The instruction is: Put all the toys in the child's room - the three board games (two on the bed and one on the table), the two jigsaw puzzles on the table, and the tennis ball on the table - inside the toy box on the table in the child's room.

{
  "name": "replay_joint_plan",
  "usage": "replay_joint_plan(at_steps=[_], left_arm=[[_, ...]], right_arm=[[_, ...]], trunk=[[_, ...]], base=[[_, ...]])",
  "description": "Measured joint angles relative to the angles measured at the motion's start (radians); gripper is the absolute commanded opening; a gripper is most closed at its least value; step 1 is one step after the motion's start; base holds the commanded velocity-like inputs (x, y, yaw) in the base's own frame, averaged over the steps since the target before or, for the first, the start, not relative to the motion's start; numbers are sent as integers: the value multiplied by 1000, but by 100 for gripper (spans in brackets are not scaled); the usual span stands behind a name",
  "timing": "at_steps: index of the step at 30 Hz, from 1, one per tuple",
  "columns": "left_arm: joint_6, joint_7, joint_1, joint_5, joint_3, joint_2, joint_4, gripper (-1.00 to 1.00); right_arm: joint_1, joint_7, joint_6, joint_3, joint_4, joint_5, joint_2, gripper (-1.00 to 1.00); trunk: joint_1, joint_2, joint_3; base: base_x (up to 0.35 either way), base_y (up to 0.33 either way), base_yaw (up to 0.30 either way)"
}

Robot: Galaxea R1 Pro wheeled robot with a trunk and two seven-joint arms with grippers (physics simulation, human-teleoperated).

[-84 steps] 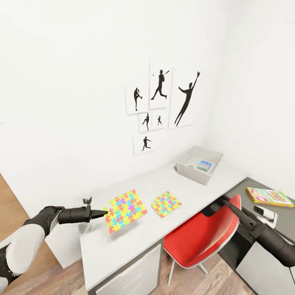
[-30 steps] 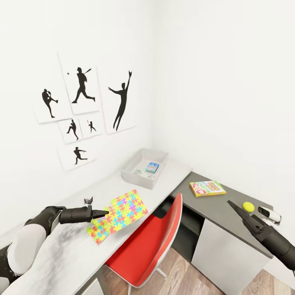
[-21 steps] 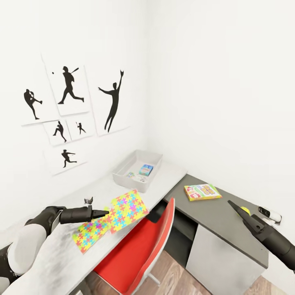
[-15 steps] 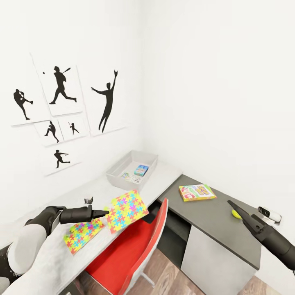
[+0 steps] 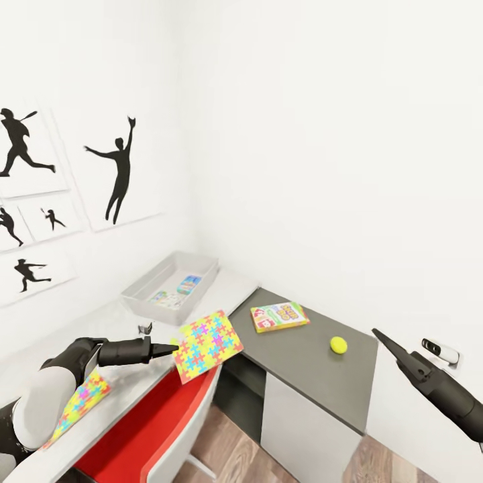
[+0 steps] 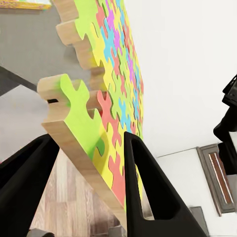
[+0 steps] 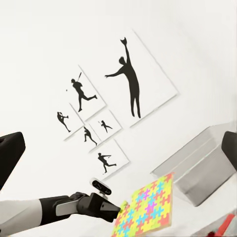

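Our left tool (image 5: 171, 347) is clamped on one corner of a jigsaw puzzle (image 5: 208, 344) – held in the air beside the counter (image 5: 134, 382). It looks stiff, light, thick-edged; right tool (image 5: 377, 333) – empty.

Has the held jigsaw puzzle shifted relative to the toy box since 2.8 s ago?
Yes. The jigsaw puzzle in the left gripper now hangs off the table's front edge, nearer the toy box.
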Motion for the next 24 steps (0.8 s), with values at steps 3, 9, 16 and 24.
replay_joint_plan(at_steps=[3,9,16,24], left_arm=[[0,0,0,0,0,0,0,-100],[0,0,0,5,2,1,0,-100],[1,0,0,10,6,6,0,-100],[1,0,0,11,7,7,0,-100]], right_arm=[[0,-1,-1,0,0,0,0,100],[-1,-1,-6,0,-1,0,0,100],[0,-1,-6,1,-1,1,1,100],[0,-2,-8,2,-1,2,2,100]], trunk=[[0,0,2],[0,0,3],[0,0,3],[0,0,3]], base=[[216,-255,-159],[260,-71,-33],[76,-7,-3],[25,-120,0]])
